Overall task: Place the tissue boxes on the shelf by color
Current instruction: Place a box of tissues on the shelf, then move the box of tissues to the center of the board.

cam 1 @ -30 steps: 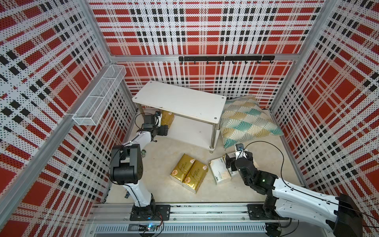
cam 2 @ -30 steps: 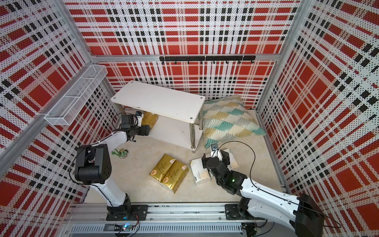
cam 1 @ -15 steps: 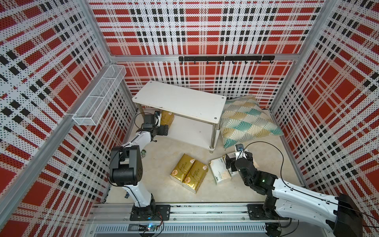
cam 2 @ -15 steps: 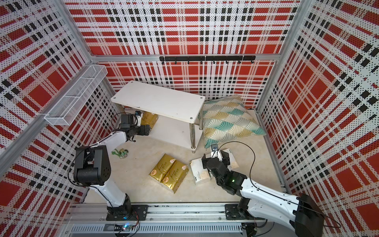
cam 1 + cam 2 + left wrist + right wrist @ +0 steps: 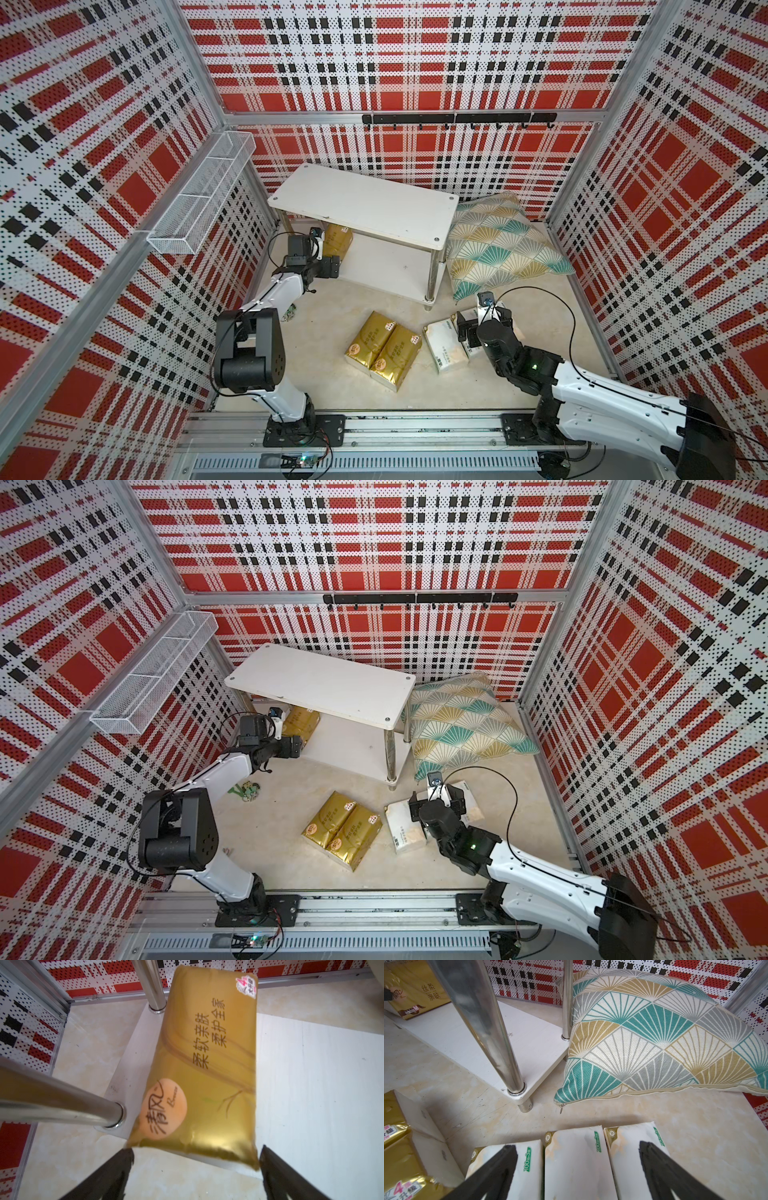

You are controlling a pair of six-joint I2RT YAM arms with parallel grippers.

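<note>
Gold pack on shelf: one gold tissue pack [image 5: 337, 240] lay on the lower board [image 5: 390, 268] of the shelf [image 5: 374, 203], at its left end, upper left of centre in both top views.
Left jaws: spread wide and empty, just off that pack's near short end. In the left wrist view its long axis ran straight away from them.
Gold pair: two gold packs [image 5: 384, 349] lay touching side by side on the worktop [image 5: 324, 324] at lower centre, between the arms.
White packs: three white packs [image 5: 445, 349] lay in a row just right of the gold pair, largely covered from above by the right arm [image 5: 515, 357].
Right jaws: open and holding nothing, poised over the row. The middle white pack [image 5: 577, 1163] sat between them with its long axis pointing away from the wrist, so they spanned its short width.
Judgement: the right arm was nearer the white packs, and the bare top board looked the likely place for them.
</note>
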